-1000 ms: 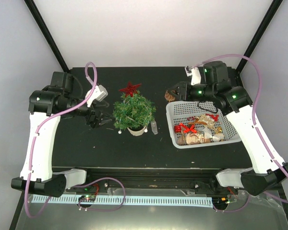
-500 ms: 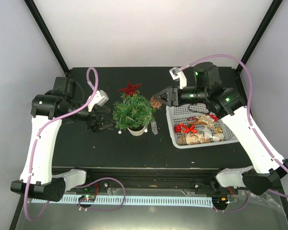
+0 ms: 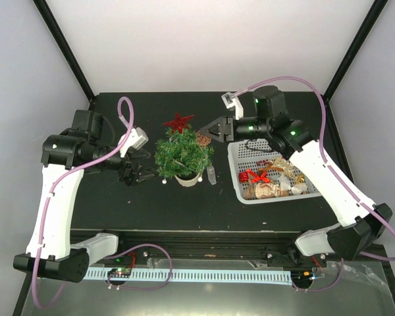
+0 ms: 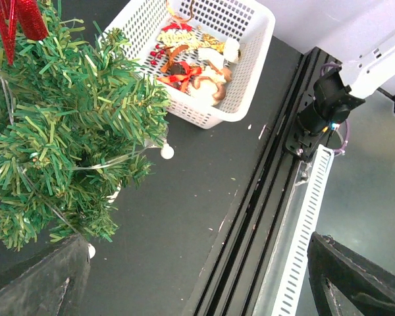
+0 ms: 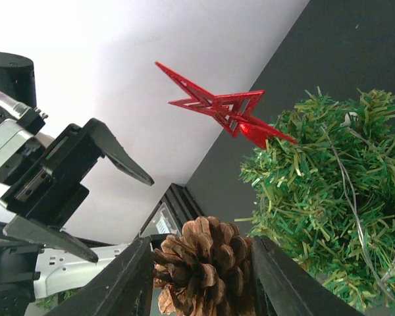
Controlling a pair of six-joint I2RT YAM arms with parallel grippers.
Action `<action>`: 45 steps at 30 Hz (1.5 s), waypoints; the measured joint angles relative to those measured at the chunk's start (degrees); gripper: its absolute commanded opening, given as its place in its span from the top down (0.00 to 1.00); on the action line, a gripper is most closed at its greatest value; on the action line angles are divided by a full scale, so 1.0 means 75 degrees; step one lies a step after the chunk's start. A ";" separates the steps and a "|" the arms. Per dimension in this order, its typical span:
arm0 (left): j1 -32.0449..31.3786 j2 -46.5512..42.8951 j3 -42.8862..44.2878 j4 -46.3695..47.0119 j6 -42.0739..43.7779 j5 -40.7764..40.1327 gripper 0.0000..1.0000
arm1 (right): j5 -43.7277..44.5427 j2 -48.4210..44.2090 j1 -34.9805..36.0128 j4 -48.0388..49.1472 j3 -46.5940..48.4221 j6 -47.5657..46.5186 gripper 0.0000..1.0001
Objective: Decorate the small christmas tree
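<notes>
Now pinecone (image 5: pixel 202 262) nr xmas tree (image 5: pixel 329 197)

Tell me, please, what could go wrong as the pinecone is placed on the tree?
1. The left hand is open beside the small christmas tree, not steadying it; a push from the right hand may tip it.
2. The pinecone may slide off the branches when released.
3. The red star sits close by and could be knocked off.

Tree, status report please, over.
Right gripper shut on pinecone, at tree edge. Left gripper open, beside tree. Star on top. Nothing blocking.
</notes>
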 measured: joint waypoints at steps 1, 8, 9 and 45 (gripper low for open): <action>0.0000 -0.0006 -0.0006 0.0000 -0.0009 -0.0006 0.10 | -0.0003 0.0052 0.0000 0.0064 0.0000 0.0029 0.58; 0.0000 -0.0058 -0.0006 0.0000 -0.0017 -0.0096 0.10 | 0.0000 0.0379 0.0000 0.0265 -0.0003 0.0076 0.58; 0.0000 -0.0067 -0.0012 0.0000 -0.0017 -0.0122 0.10 | 0.0000 0.0414 0.0000 0.0286 -0.0003 0.0076 0.58; 0.0006 -0.0335 -0.0294 -0.0009 -0.0082 -0.0548 0.10 | -0.0006 0.1244 0.0017 0.1177 -0.0117 0.0204 0.58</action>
